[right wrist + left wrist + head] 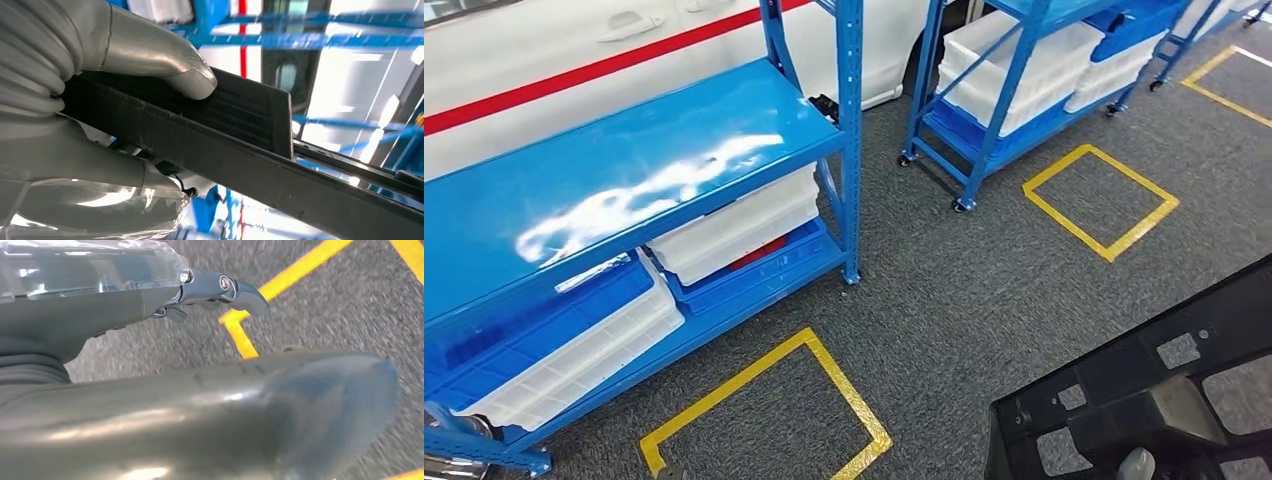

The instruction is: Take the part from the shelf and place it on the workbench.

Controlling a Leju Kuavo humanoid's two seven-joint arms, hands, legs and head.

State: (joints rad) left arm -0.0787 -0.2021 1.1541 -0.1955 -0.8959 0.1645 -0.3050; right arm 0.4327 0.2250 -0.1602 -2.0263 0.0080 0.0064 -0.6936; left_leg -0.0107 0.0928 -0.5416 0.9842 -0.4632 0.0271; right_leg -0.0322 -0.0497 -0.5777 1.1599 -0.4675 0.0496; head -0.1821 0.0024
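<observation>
Gripping the black part (240, 145) in our right hand (100, 100), thumb pressed on its ribbed face, we carry it low on our right, above the grey carpet (984, 290) beside the blue shelf (624, 170). Our left hand (200, 405) hangs empty, fingers loosely apart.

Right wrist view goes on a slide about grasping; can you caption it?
Right hand holds a flat black part, thumb pressed on its ribbed face, blue shelves blurred behind.
</observation>
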